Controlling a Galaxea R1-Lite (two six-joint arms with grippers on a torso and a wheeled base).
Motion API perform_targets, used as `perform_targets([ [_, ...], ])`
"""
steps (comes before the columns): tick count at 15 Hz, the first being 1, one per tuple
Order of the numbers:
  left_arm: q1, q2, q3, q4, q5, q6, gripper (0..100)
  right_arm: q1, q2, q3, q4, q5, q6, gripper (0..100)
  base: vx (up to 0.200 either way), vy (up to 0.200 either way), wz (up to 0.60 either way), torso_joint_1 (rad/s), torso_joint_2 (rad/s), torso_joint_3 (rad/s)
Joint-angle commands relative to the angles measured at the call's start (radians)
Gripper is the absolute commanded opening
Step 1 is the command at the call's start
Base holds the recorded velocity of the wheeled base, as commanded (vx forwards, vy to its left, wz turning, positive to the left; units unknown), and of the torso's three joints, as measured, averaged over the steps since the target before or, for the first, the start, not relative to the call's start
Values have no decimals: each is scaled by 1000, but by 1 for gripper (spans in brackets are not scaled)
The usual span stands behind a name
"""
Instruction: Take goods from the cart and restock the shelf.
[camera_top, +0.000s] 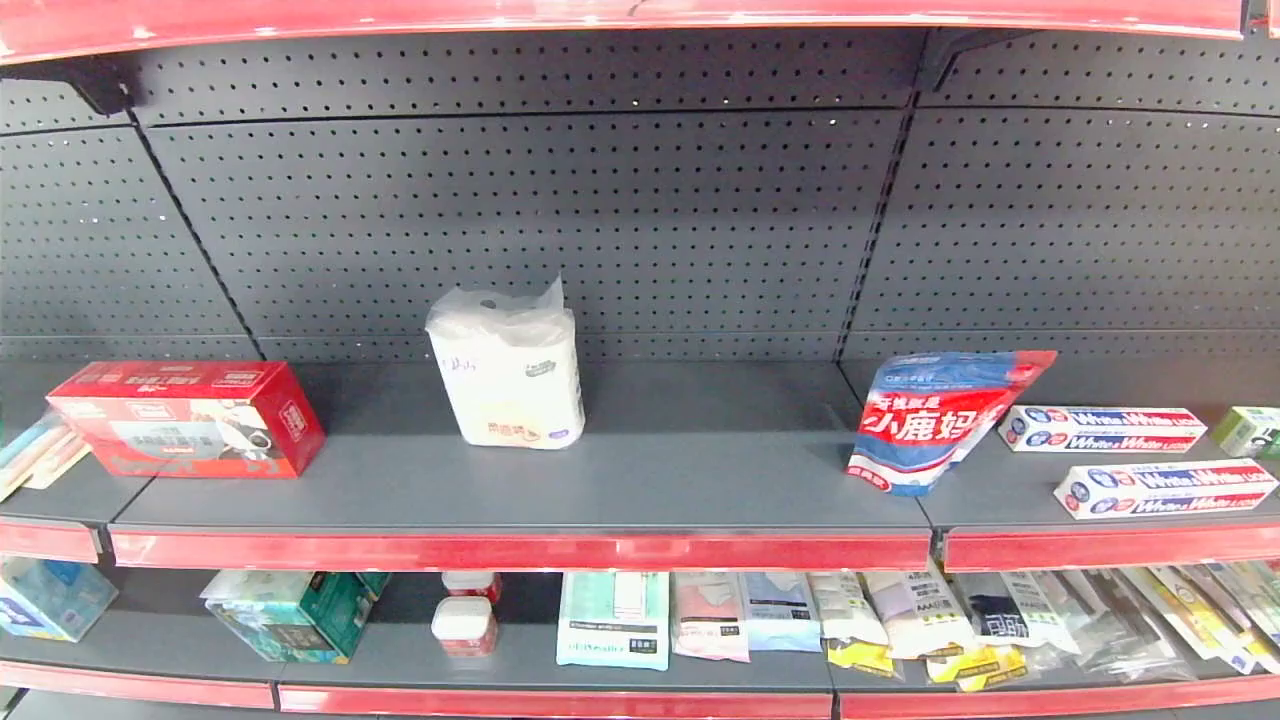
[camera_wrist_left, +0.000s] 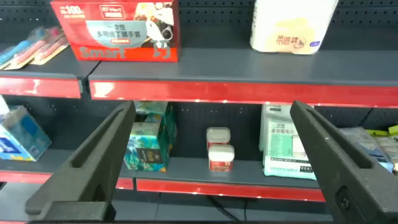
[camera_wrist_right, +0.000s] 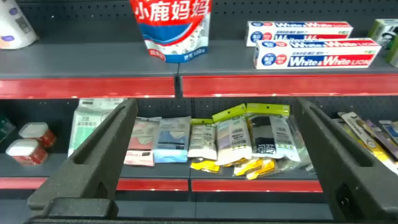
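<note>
The grey shelf (camera_top: 620, 480) with its red front strip carries a red box (camera_top: 185, 416), a white paper-roll pack (camera_top: 510, 370), a blue and red pouch (camera_top: 925, 420) and two toothpaste boxes (camera_top: 1130, 455). My left gripper (camera_wrist_left: 211, 168) is open and empty, facing the lower shelf below the red box (camera_wrist_left: 118, 31) and the roll pack (camera_wrist_left: 292, 25). My right gripper (camera_wrist_right: 211, 165) is also open and empty, facing the lower shelf under the pouch (camera_wrist_right: 171, 28) and toothpaste boxes (camera_wrist_right: 308, 43).
The lower shelf holds green tissue boxes (camera_top: 290, 615), two small jars (camera_top: 465, 610), a pale green pack (camera_top: 612, 620) and several flat hanging packs (camera_top: 900, 620). Free space lies between the roll pack and the pouch. A green box (camera_top: 1250, 430) sits far right.
</note>
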Motion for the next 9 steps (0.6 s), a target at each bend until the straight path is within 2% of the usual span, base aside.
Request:
perform_targets([
  [1,0,0,0,0,0,0,100,0,1,0,0,0,1,100,0,0,-600,2,2,2],
  [9,0,0,0,1,0,0,100,1,1,0,0,3,1,100,0,0,-600,6,5,3],
])
